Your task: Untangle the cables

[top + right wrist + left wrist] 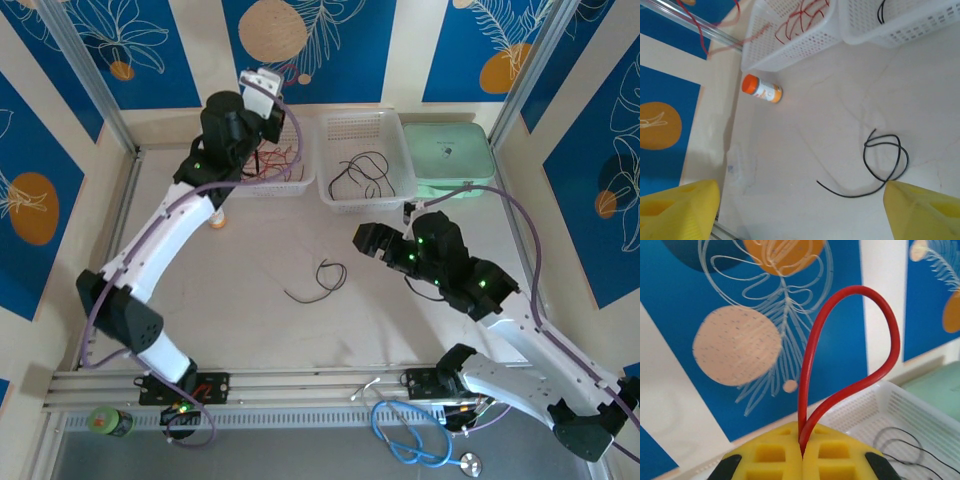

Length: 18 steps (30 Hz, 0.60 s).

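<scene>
Two strands of one red cable (858, 289) rise from my L gripper (802, 454), pinched tight btwn the yellow pads (840, 456), looping up in front of the blue wall (685, 290). R gripper (801, 210) hangs w/ jaws spread wide over the table (805, 125); a black cable (908, 159) lies loose on it, just below.

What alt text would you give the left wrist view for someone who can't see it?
The left gripper is shut on a red cable that loops upward in front of a blue wall with a leaf pattern. At lower right, a white perforated basket holds thin black cables.
</scene>
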Tool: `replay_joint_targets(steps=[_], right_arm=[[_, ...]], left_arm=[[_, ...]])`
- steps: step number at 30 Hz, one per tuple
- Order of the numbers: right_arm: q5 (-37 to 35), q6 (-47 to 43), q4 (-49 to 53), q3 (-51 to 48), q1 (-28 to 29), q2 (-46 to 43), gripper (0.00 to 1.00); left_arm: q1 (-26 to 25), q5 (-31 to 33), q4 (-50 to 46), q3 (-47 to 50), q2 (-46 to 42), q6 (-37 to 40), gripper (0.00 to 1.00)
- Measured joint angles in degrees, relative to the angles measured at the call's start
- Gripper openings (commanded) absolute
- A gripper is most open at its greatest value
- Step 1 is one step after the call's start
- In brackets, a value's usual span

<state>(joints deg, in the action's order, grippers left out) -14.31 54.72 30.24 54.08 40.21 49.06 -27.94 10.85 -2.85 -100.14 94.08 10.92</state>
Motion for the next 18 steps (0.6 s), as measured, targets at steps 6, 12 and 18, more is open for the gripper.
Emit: replay_joint_targets(steps=[6, 12, 18], right_arm=[[0.9, 1.4, -1.0, -3.1, 1.2, 4.9, 0.85], [1.0, 2.5, -1.9, -3.5, 2.8, 13.5, 0.83], [0.0, 2.9, 0.1, -1.3, 3.4, 24.0, 0.78]], left_arm=[[4.5, -0.3, 3.6, -8.7, 11.8, 1.6, 0.0], [7.2, 0.2, 4.4, -15.2, 25.0, 1.4, 0.0], [8.5, 0.3, 2.0, -15.9, 34.2, -1.4, 0.0]])
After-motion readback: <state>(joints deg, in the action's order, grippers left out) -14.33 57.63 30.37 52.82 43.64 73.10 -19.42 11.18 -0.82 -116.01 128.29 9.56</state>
